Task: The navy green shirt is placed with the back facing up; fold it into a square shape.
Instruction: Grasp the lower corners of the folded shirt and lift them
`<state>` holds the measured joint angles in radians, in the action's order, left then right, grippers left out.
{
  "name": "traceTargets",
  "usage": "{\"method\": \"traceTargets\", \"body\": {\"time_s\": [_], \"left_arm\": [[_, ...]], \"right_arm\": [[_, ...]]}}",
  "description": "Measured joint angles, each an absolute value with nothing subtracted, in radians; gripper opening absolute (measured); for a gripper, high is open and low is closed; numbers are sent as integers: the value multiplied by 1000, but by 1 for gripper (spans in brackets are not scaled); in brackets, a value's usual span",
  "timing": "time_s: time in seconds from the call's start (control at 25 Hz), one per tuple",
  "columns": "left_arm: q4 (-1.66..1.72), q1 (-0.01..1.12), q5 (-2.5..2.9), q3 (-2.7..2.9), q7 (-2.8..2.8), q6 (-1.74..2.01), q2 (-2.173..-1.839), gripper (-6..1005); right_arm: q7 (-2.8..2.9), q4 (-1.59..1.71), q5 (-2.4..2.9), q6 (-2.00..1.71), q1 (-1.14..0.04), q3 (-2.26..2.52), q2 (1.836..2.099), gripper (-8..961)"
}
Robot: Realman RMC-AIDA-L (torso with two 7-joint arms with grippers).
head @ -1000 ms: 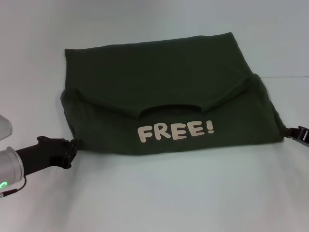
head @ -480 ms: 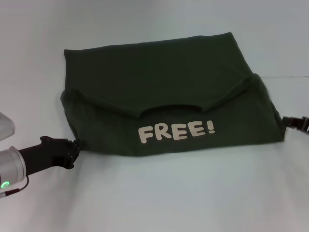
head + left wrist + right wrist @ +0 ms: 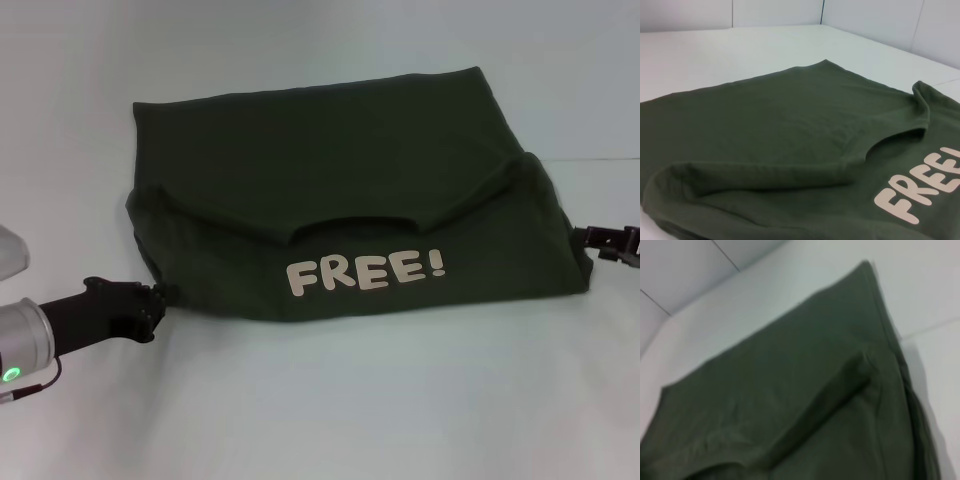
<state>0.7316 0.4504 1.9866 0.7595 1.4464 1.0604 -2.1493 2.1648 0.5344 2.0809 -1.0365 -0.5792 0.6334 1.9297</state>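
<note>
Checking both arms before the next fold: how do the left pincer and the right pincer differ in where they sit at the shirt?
The left pincer sits at the navy green shirt's near-left corner; the right pincer sits at its right edge, farther back. Much of the left arm shows, black and silver; the right shows only a black tip at the picture's border. Both lie low on the white table, touching the shirt's folded edge.

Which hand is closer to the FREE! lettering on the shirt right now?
Left. The left hand sits at the navy green shirt's near-left corner, closer to the FREE! lettering; the right hand is at the right edge.
</note>
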Motion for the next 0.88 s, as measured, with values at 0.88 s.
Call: {"method": "traceTargets", "body": {"time_s": [0.88], "left_arm": [[732, 467, 1986, 761, 1450, 1062, -2152, 4]], "right_arm": [[2204, 523, 2180, -909, -616, 683, 1979, 669]]}}
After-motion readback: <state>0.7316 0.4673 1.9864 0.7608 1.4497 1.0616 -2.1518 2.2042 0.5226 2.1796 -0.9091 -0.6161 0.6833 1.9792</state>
